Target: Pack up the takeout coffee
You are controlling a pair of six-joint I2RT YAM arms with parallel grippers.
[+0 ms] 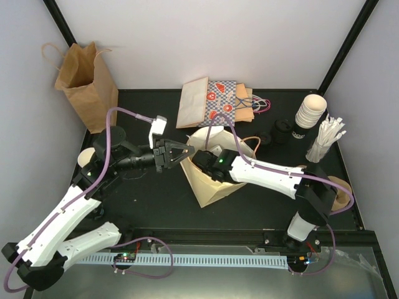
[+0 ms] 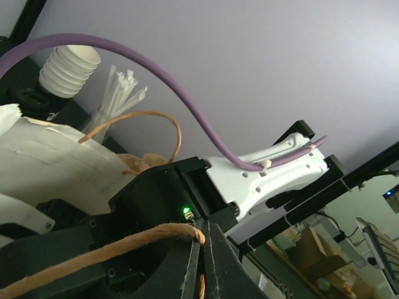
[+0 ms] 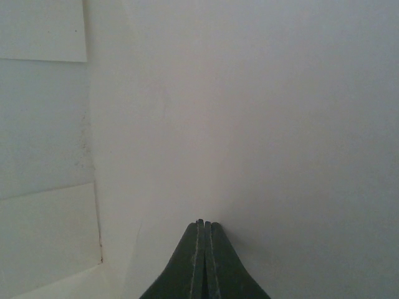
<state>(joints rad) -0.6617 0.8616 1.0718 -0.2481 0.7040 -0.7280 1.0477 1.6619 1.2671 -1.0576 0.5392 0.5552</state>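
Cups (image 1: 310, 112) stand in one white stack well off to the right of the right tool (image 3: 201, 229), near a bundle of sticks (image 1: 325, 140). None is in the bag (image 1: 209, 187) yet, and neither tool is near the stack.

The step in hand looks like getting the bag ready, not packing. The left tool (image 2: 202, 235) is closed on the bag's twine handle (image 2: 124, 246), which runs through its pinched fingers, with the cream bag just ahead of it and to its left in the wrist view. The right tool is pushed inside the bag. Its fingers are pressed together with nothing between them, and pale paper wall and a fold seam lie all round and ahead of them. I judge it is spreading or checking the inside while the left tool pulls the handle outward.

The next move probably falls to the left tool, and then the right tool should:
- Back out of the bag without dragging the paper or collapsing the mouth.
- Swing out to its right toward the stack.
- Open its fingers and take the top cup by the rim or upper wall, lightly, since thin paper will crush.

Before that, the left tool should let go of the handle. The stack may lift as several cups at once, so separating a single one is the tricky part.
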